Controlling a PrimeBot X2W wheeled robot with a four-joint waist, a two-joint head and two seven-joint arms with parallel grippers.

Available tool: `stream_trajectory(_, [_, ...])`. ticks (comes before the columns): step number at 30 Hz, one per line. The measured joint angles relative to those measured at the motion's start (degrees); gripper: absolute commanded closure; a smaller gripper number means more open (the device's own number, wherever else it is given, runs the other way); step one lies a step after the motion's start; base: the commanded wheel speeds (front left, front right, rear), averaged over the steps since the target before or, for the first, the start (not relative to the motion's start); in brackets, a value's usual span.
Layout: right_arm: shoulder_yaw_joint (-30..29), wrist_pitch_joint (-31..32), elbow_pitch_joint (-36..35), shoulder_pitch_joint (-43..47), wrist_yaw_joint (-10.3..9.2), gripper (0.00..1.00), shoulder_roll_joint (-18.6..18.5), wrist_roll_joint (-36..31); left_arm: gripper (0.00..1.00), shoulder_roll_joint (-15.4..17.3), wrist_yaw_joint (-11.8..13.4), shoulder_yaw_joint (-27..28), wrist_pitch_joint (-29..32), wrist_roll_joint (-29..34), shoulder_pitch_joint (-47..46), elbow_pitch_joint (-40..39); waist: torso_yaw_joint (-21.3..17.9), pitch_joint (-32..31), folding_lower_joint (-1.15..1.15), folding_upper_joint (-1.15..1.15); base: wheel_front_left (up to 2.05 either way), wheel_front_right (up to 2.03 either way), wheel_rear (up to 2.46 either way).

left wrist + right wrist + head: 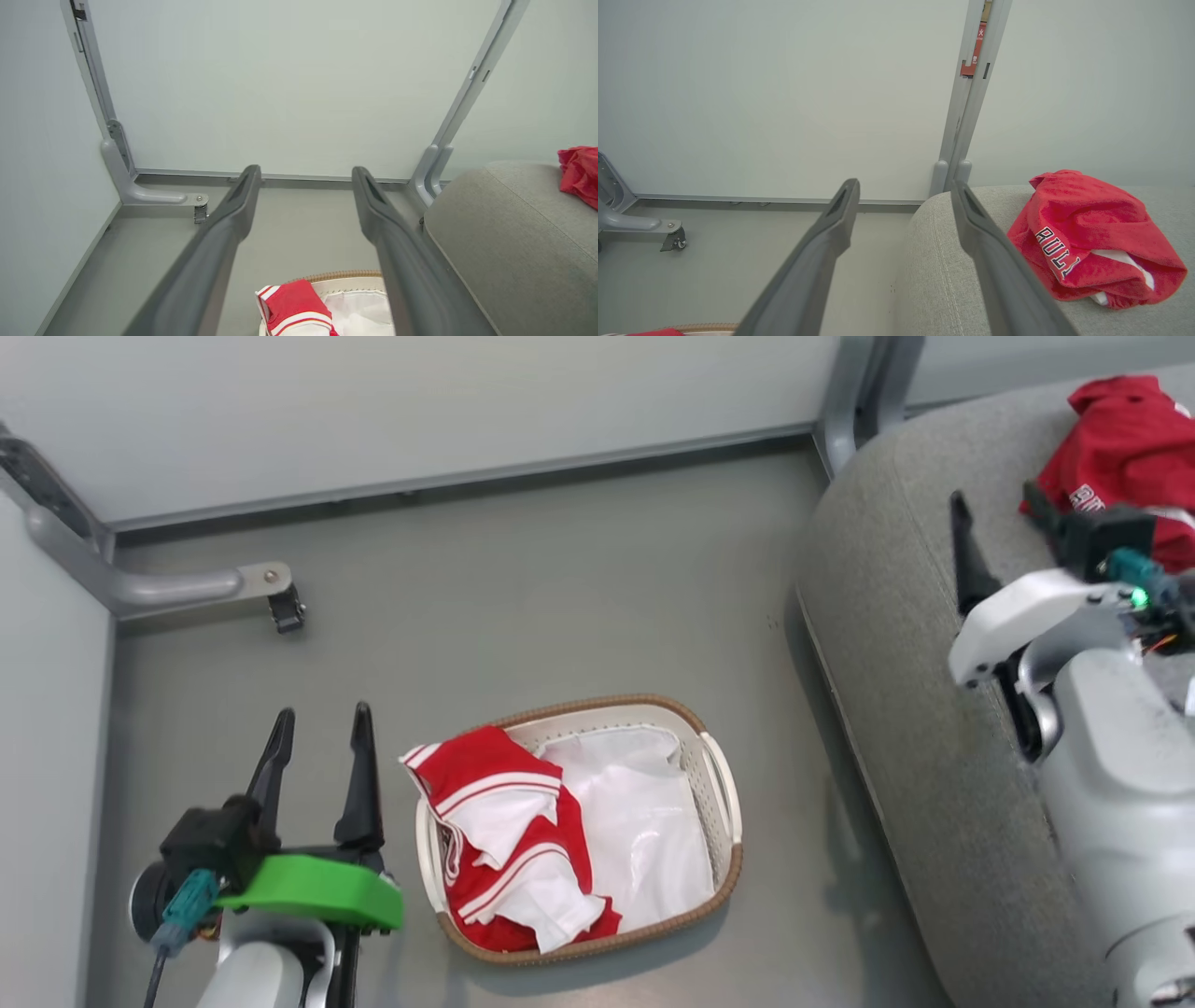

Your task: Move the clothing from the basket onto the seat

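One red and white garment point(509, 835) lies crumpled in the left half of the basket point(719, 784), over a white liner point(644, 821); it also shows at the bottom of the left wrist view as red cloth point(292, 308). A second red garment point(1125, 453) lies bunched on the grey seat point(896, 616), with white lettering in the right wrist view point(1092, 238). My left gripper point(322, 719) hangs open just left of the basket, nothing between its fingers. My right gripper point(994, 509) is open over the seat, left of the red garment and apart from it.
The basket stands on a grey floor point(523, 597). White partition panels close the back and left, with a metal foot and caster point(280, 602) on the floor at the left. A grey post point(845, 411) rises at the seat's far corner.
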Motion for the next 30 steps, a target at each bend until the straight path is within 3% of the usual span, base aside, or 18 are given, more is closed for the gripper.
stream_trajectory(5, [-2.5, 0.0, -9.8, 10.4, 0.00, 0.00, 5.3, -1.6, 0.00, -2.7, -1.3, 4.8, 0.0, 1.7, 4.8, 0.9, 1.6, -3.2, 0.00, 0.00, 0.00, 0.00, 0.00])
stream_trajectory(11, [-3.5, 0.0, -20.6, 22.0, 0.00, 0.00, 8.6, -3.0, 0.00, -5.0, -2.8, 9.0, 0.0, 3.7, 9.2, 1.2, 3.5, -6.3, 0.00, 0.00, 0.00, 0.00, 0.00])
stream_trajectory(21, [1.1, -0.1, -32.1, 34.3, 0.00, 0.00, 9.0, -0.2, 0.00, -7.1, -5.5, 13.8, 0.0, 5.9, 14.5, 0.4, 5.0, -9.3, 0.00, 0.00, 0.00, 0.00, 0.00])
stream_trajectory(30, [3.0, -0.1, -34.2, 38.2, 0.00, 0.00, 9.0, 1.5, 0.00, -7.9, -6.8, 15.7, 0.0, 7.0, 16.4, -0.8, 5.3, -10.2, 0.00, 0.00, 0.00, 0.00, 0.00])
